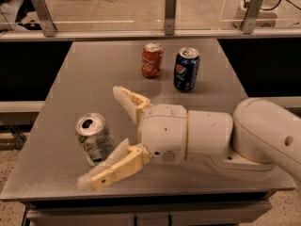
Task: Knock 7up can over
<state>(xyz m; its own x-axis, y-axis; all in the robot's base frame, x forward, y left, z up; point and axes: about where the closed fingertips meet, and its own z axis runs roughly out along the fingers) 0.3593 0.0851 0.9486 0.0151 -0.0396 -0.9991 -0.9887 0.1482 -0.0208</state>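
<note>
The 7up can (94,139), silver-white with green markings and a silver top, stands on the grey table (84,74) at the front left, upright. My gripper (101,135) is open, reaching in from the right well above the table. Its near finger (113,166) passes in front of the can's lower right side and hides part of it. The far finger (129,102) points past the can's upper right, apart from it.
A red-orange can (152,60) and a dark blue Pepsi can (186,68) stand upright at the back middle of the table. A rail with metal posts (170,6) runs behind the table. The table's front edge lies just below the gripper.
</note>
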